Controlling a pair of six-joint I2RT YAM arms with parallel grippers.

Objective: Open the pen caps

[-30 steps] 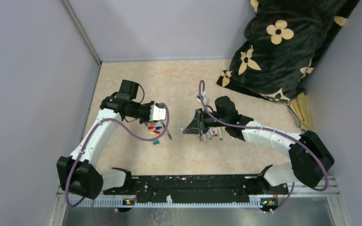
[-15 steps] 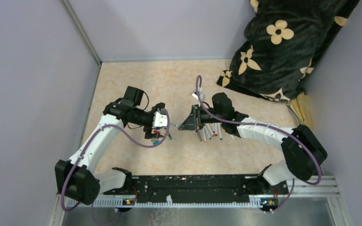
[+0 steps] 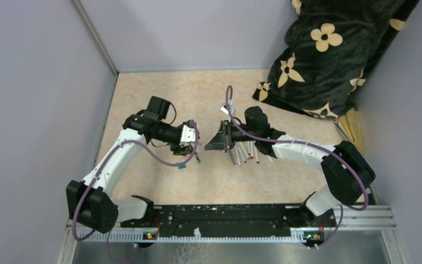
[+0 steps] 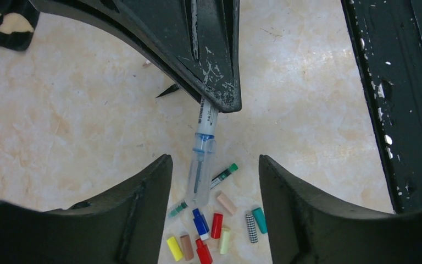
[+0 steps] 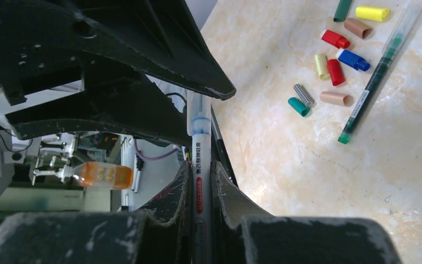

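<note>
My right gripper [image 5: 200,168] is shut on a white pen [image 5: 199,148] with red lettering and holds it above the table, pointing at my left gripper. In the left wrist view the pen [image 4: 205,124] sticks out of the right fingers [image 4: 209,60], and its clear cap [image 4: 200,179] hangs between my open left gripper's [image 4: 214,160] fingers without touching either. Several loose pen caps [image 4: 216,225] in red, blue, yellow, brown, teal and checkered lie on the table below. They also show in the right wrist view [image 5: 335,71]. From above the two grippers, left [image 3: 193,144] and right [image 3: 210,146], nearly meet.
A green-tipped pen [image 4: 223,175] lies by the caps and also shows in the right wrist view [image 5: 369,85]. Several pens [image 3: 246,154] lie in a row under the right arm. A black flowered blanket [image 3: 329,49] fills the back right corner. Walls close the left and back.
My left gripper has moved slightly right above the cap pile to the pen's tip. My right gripper has carried the pen slightly left and back to meet it.
</note>
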